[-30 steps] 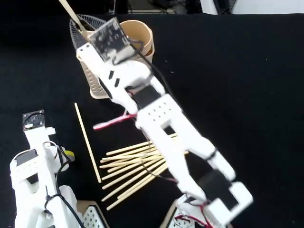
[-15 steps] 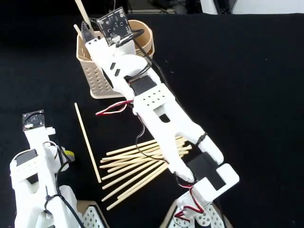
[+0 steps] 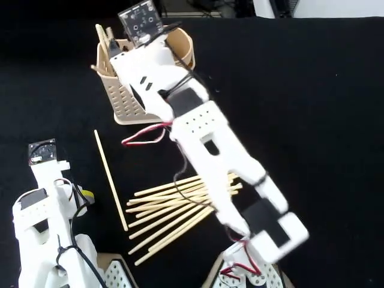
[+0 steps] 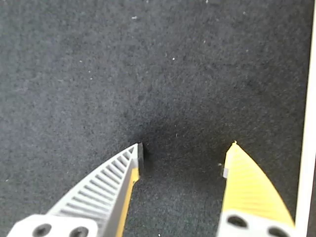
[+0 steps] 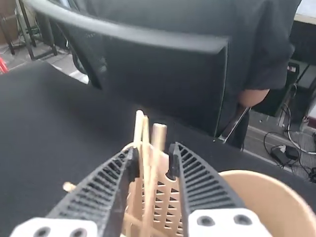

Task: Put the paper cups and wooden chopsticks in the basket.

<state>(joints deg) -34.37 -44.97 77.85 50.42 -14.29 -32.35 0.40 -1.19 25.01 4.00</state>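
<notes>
A black cloth (image 3: 312, 120) covers the table from edge to edge, and up close its nap is dotted with pale specks. Beyond the far edge stands a black chair (image 5: 163, 74), its curved top rail sweeping right across, with a metal bar (image 5: 236, 123) angling down beneath it. On the floor behind it, cables (image 5: 291, 150) lie in a loose tangle. A white surface (image 3: 336, 7) sits past the table's far right corner.

We find the basket (image 3: 123, 102) at the far left of the table (image 3: 312, 120), with a cup (image 3: 185, 51) at its right side and chopsticks (image 3: 103, 41) standing in its left. The right gripper (image 5: 150, 160) hangs above, sticks between its jaws. Nearer us lies a pile (image 3: 174, 207), with a lone stick (image 3: 110, 179) to its left. The left gripper (image 4: 185, 158) is over bare table.
</notes>
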